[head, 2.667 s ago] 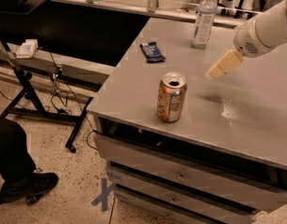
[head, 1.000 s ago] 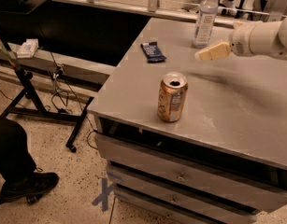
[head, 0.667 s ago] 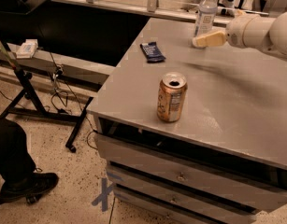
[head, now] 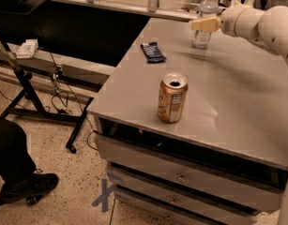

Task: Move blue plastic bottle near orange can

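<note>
1 gripper [head: 197, 24], at the far edge of the bench [head: 237, 97], level with the middle of the blue plastic bottle [head: 208, 7] and crossing in front of it. Only a cream wedge of it shows, so I cannot tell whether it is spread, pressed together or pinching the bottle. The white arm [head: 268, 25] comes in from the right and is cut off by the frame.

1 bottle, upright near the far edge, right of centre. A band across its middle is hidden behind the gripper, the white cap touches the top of the frame, and the label is unreadable.

1 orange can [head: 172, 97], upright near the front edge toward the front-left corner, well apart from the bottle. Its top is open and the label print is not legible.

1 dark blue snack wrapper [head: 153, 51], flat near the left edge, between the can and the far-left corner.

The bench's right side is cut off. 2 drawer fronts [head: 181, 172] show below the top, perhaps a 3rd at the bottom of the frame.

Left of the bench: 1 black stand [head: 26, 86] with loose cables, and 1 small white object [head: 27, 48] that is too blurred to name. 1 dark trouser leg with 1 black shoe [head: 33, 187], cut off at the left. 1 blue X of tape [head: 105, 193] on the floor.
</note>
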You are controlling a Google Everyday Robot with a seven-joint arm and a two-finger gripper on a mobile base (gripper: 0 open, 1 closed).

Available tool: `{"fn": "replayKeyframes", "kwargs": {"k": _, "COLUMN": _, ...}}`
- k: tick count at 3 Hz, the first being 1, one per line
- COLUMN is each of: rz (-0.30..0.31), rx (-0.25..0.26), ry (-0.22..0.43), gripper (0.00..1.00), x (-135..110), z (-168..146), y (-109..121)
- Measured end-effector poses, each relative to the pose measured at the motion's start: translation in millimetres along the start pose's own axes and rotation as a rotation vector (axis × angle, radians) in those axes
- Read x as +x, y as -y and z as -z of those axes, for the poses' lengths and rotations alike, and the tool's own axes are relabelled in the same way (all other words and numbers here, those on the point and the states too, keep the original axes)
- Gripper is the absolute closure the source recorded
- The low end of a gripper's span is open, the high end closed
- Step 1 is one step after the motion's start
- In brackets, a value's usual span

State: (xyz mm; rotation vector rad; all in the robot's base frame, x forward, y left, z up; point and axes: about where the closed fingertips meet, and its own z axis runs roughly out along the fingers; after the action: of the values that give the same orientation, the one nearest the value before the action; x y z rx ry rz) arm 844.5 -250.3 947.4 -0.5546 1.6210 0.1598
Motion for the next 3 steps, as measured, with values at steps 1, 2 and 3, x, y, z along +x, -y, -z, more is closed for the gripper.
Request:
{"fn": "replayKeyframes", "kwargs": {"k": 1, "rz": -0.087, "rx": -0.014, "ry": 0.003, "gripper": 0.16, "x": 2.7, "z": -11.4, "y": 6.8}}
{"fn": "replayKeyframes", "kwargs": {"k": 2, "rz": -0.142, "rx": -0.024, "ry": 0.004, "gripper": 0.39, "x": 5.8, "z": -14.9, "y": 10.2}}
{"fn": "replayKeyframes", "kwargs": {"k": 3, "rz": -0.186, "rx": -0.052, "ry": 0.002, "gripper": 0.62, "x": 8.1, "z": -10.1, "y": 3.8}}
